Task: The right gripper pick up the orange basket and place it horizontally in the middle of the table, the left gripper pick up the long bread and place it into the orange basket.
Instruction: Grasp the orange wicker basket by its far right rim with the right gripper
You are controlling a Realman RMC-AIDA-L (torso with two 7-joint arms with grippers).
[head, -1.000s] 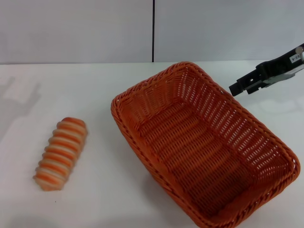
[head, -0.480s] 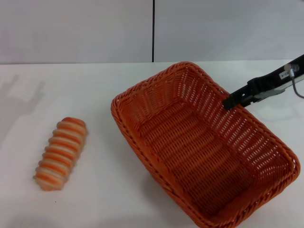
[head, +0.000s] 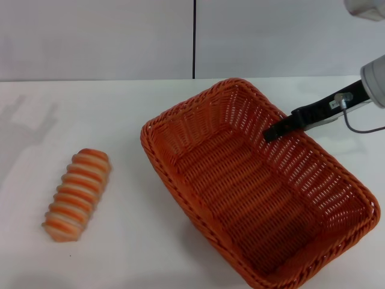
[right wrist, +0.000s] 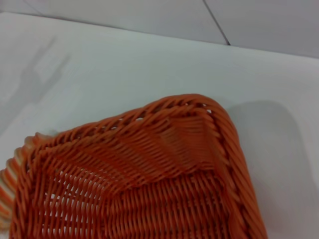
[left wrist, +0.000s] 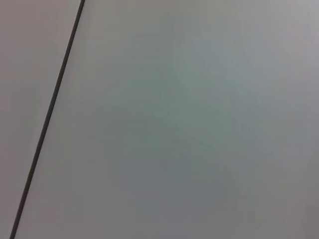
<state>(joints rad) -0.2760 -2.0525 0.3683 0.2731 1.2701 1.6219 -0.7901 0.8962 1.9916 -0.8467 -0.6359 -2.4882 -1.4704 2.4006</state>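
Barely started here: my right gripper (head: 272, 132) hangs over the far rim of the orange basket (head: 252, 180), can't tell its fingers' spread, basket sits diagonal on the table (head: 120, 108), long bread (head: 77, 194) untouched at left.

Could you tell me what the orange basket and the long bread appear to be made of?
The orange basket looks like woven wicker or plastic rattan: interlaced strands, a braided rim, a slight sheen; which of the two is unclear. The long bread looks like a moulded plastic or foam replica, judging by its even orange and cream spiral ridges and smooth matte surface, though real bread cannot be excluded.
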